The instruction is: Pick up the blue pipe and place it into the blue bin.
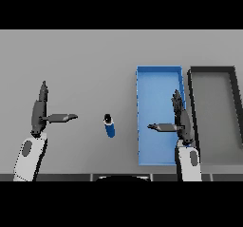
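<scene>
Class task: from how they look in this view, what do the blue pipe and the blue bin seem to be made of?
Blue pipe: probably plastic, uniform matte blue with a dark end, no metallic shine. Blue bin: likely moulded plastic, flat even blue, thin rim, no gloss. Neither look settles it.

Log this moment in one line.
blue pipe on table, untouched | blue bin empty | left hand open | right hand open over bin
</scene>
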Controlling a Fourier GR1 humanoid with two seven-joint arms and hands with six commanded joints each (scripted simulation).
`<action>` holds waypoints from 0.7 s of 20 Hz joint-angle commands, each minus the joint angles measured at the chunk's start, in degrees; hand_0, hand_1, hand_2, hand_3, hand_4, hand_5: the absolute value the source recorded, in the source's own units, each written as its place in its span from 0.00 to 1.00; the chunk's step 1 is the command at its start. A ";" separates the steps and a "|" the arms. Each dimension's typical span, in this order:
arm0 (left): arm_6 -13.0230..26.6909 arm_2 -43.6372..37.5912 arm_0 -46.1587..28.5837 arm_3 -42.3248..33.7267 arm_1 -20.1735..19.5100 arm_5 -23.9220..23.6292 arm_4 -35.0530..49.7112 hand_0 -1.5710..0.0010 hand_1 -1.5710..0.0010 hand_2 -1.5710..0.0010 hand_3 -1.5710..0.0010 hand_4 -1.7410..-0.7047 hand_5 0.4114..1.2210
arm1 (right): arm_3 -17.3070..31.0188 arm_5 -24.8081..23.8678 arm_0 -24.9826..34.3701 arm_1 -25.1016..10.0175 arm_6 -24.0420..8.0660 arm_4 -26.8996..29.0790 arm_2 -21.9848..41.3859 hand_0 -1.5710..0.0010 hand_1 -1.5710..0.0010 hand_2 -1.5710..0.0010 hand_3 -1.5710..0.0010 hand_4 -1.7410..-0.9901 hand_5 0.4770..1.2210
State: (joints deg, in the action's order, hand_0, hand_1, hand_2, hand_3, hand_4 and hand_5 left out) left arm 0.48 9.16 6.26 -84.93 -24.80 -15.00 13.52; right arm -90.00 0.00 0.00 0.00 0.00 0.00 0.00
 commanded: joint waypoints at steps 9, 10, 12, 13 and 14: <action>-7.21 3.30 -3.81 0.05 -6.89 10.43 -1.79 1.00 1.00 1.00 1.00 0.75 0.22 | -5.13 2.46 -6.21 -8.37 9.21 -7.36 2.51 1.00 1.00 1.00 1.00 0.72 0.20; -8.15 3.73 -3.13 0.37 -7.66 11.80 -2.21 1.00 1.00 1.00 1.00 0.75 0.22 | -6.07 2.39 -6.59 -8.99 8.78 -8.22 2.83 1.00 1.00 1.00 1.00 0.72 0.20; -8.39 3.90 -3.19 0.18 -8.48 13.50 -1.57 1.00 1.00 1.00 1.00 0.75 0.23 | -7.39 2.73 -7.32 -9.36 8.03 -8.90 3.54 1.00 1.00 1.00 1.00 0.73 0.20; -8.88 4.02 -2.98 0.41 -8.70 14.48 -1.34 1.00 1.00 1.00 1.00 0.75 0.23 | -7.72 2.96 -8.17 -9.20 8.30 -8.94 3.88 1.00 1.00 1.00 1.00 0.71 0.20; -9.39 4.37 -3.37 -0.48 -9.11 15.70 -0.85 1.00 1.00 1.00 1.00 0.75 0.22 | -7.75 2.89 -7.52 -9.33 7.10 -8.87 3.72 1.00 1.00 1.00 1.00 0.72 0.20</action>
State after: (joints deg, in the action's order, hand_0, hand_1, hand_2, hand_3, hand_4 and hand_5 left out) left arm -9.05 13.54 2.90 -85.42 -33.92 0.73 12.66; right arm -97.75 2.86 -7.49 -9.34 7.06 -8.87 3.71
